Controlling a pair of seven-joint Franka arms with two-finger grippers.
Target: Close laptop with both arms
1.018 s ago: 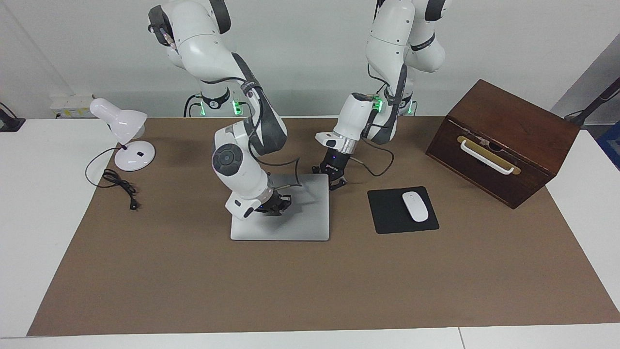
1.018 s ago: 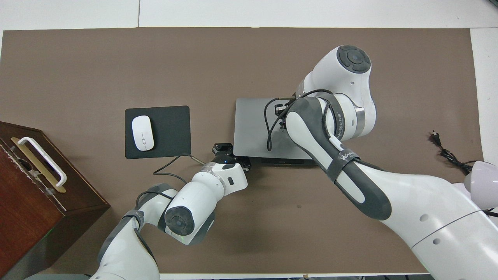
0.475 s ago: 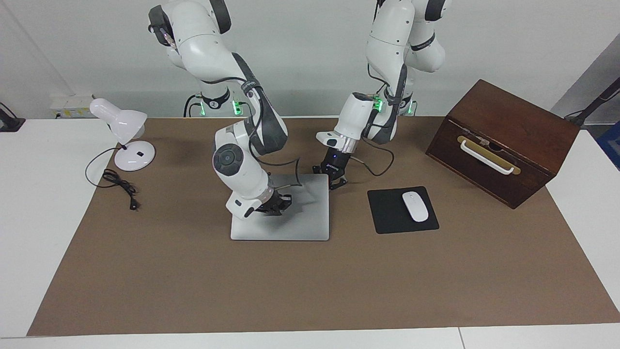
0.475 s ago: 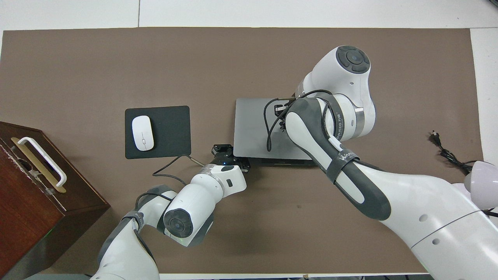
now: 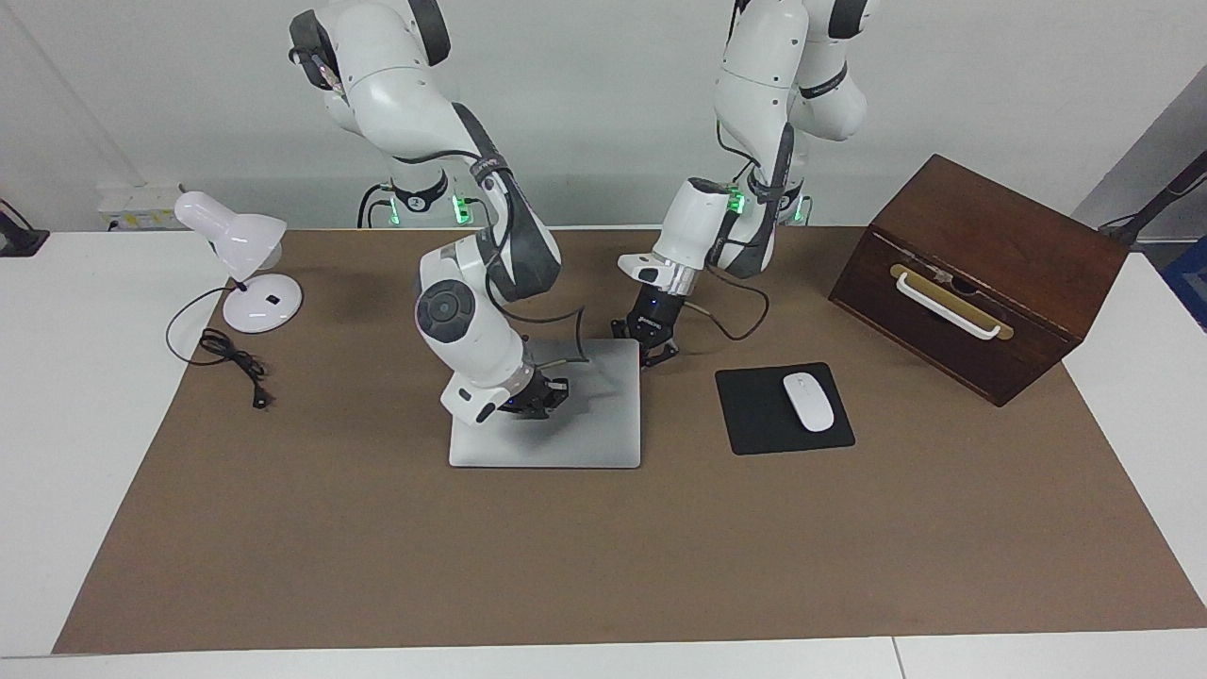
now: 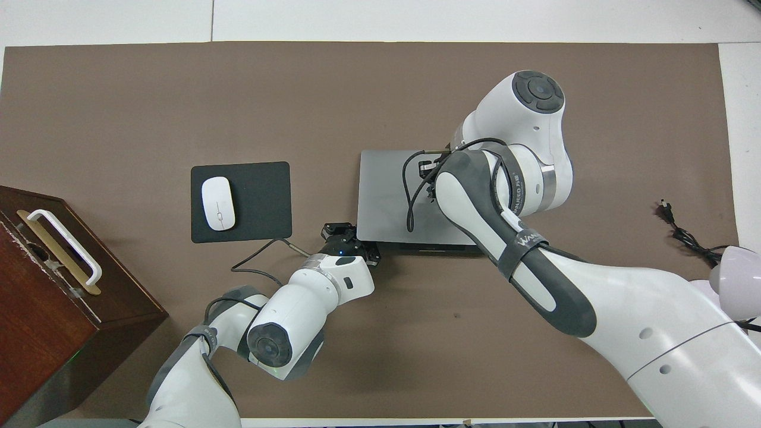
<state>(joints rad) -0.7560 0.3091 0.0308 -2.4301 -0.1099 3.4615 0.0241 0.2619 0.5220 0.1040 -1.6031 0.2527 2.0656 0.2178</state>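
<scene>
Left tool [image 5: 657, 356] lifted slightly at laptop [image 5: 585, 443] corner; right tool [image 5: 537, 401] raised a touch above lid.

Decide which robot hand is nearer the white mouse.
Left. The left hand is at the laptop's corner beside the mouse pad with the mouse on it; the right hand is over the lid.

Bright, even light; soft shadows; sharp focus

One laptop [image 5: 585, 434], one mouse [image 5: 808, 402], one mouse pad [image 5: 754, 415], one lamp [image 5: 245, 255], one wooden box [image 5: 1000, 245], two arms [image 5: 471, 321].
</scene>
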